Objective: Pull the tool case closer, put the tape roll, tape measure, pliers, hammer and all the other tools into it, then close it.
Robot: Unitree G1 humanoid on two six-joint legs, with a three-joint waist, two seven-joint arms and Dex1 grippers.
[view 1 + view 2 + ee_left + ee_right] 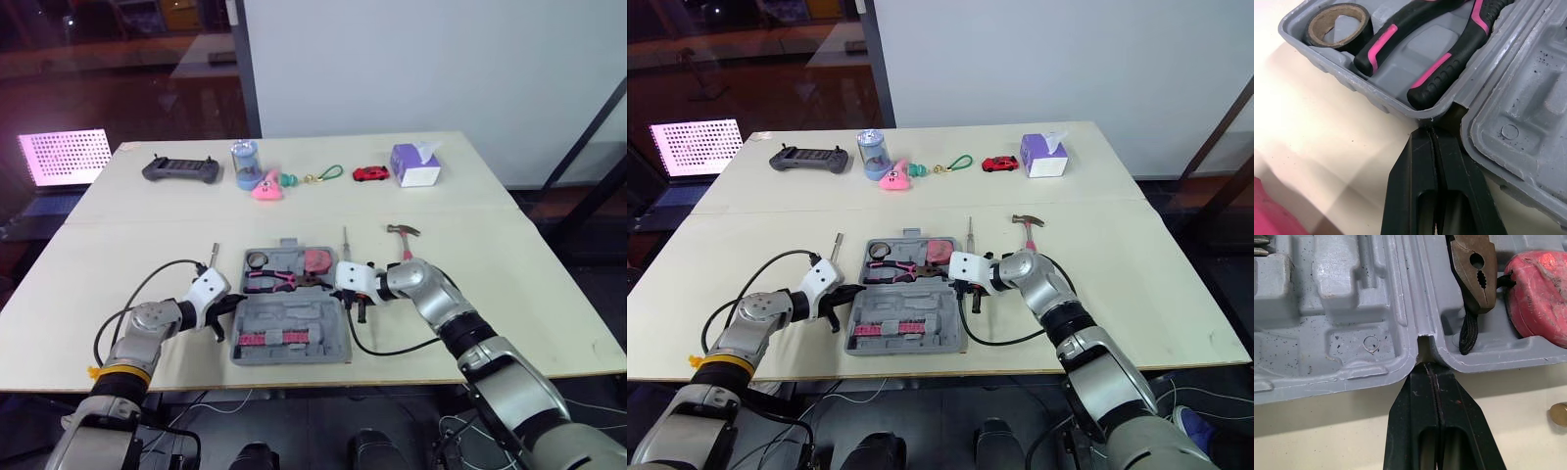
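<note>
The grey tool case (323, 328) lies open near the table's front edge. Its far half holds the tape roll (259, 259), the pink-handled pliers (274, 281) and the red tape measure (316, 261). The hammer (403, 235) and a thin screwdriver (345, 242) lie on the table just beyond the case's right side. A small metal tool (217, 253) lies to its left. My left gripper (233, 304) is shut, its tips against the hinge notch on the case's left edge (1440, 115). My right gripper (341, 292) is shut at the hinge notch on the right edge (1422, 345).
Along the table's far side stand a game controller (181, 169), a blue jar (245, 162), a pink toy (266, 186), a green keychain (323, 176), a red toy car (370, 173) and a tissue box (416, 164). A lit laptop (64, 155) sits beyond the left edge.
</note>
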